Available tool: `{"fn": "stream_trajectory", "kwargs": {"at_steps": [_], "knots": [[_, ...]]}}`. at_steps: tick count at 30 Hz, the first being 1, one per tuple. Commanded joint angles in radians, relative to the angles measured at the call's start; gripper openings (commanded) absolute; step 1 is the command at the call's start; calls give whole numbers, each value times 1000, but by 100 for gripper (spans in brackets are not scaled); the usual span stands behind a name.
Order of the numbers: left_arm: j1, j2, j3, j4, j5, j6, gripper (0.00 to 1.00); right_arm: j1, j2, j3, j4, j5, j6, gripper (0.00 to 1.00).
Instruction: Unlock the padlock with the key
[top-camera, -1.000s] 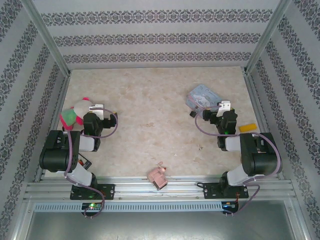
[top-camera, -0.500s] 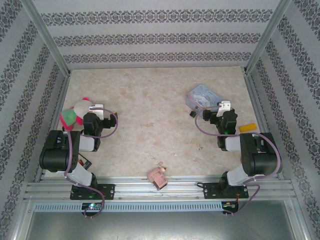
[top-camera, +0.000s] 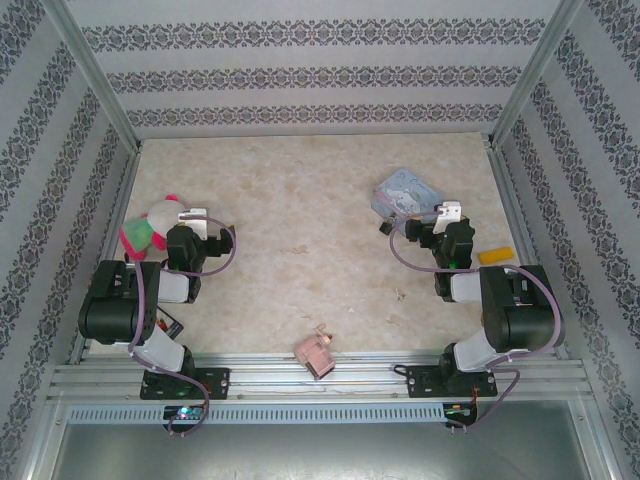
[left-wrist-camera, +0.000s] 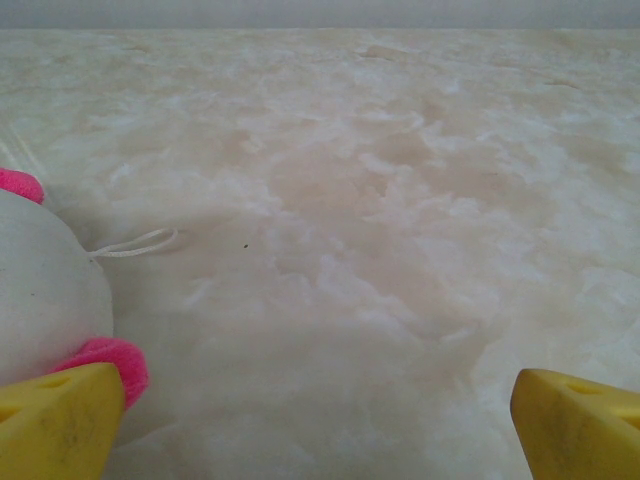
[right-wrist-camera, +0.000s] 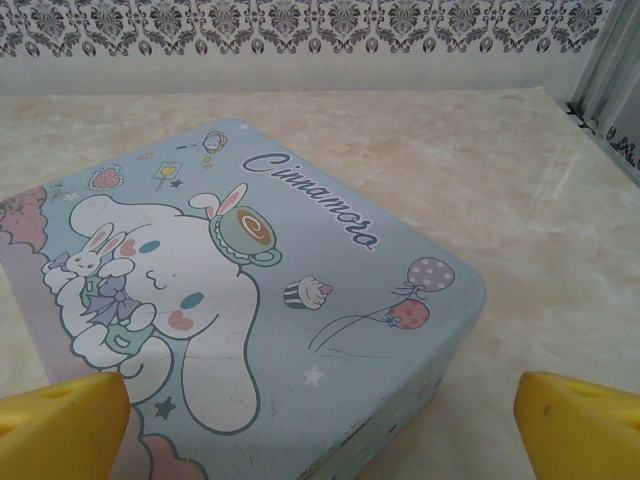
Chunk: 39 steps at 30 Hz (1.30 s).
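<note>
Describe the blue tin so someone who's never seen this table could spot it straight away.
On the marbled table, look at the far right part, just ahead of the right arm's fingers. The blue tin lies flat there, with rounded corners. Unlike the plain yellow piece nearby, its lid shows a white cartoon character and balloons.

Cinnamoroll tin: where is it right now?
In the top view, the Cinnamoroll tin sits toward the far right of the table, just ahead of the open right gripper. The yellow block lies nearer, by the right wall.

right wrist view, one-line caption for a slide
Open right hand facing a pale blue Cinnamoroll tin on the marbled table.
</note>
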<state>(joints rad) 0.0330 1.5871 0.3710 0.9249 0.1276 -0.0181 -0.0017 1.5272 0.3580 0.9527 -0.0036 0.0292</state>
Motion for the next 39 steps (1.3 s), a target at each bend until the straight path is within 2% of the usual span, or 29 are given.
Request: {"fn": "stream_trajectory", "kwargs": {"at_steps": [1, 9, 18, 22, 29, 36, 39], "knots": [[7, 5, 13, 31, 12, 13, 99, 11, 2, 16, 1, 10, 4, 98], [7, -25, -11, 57, -19, 0, 99, 11, -21, 36, -54, 52, 20, 98], [7, -197, -9, -96, -87, -20, 99, 11, -130, 67, -202, 104, 35, 98], [7, -285, 37, -242, -120, -51, 99, 11, -205, 114, -367, 163, 72, 98], [7, -387, 118, -432, -118, -133, 99, 11, -269, 305, -827, 276, 308, 98], [5, -410, 173, -521, -72, -255, 99, 11, -182, 444, -1037, 204, 491, 98], [5, -401, 185, -527, -52, -292, 99, 11, -121, 490, -1056, 175, 537, 98]]}}
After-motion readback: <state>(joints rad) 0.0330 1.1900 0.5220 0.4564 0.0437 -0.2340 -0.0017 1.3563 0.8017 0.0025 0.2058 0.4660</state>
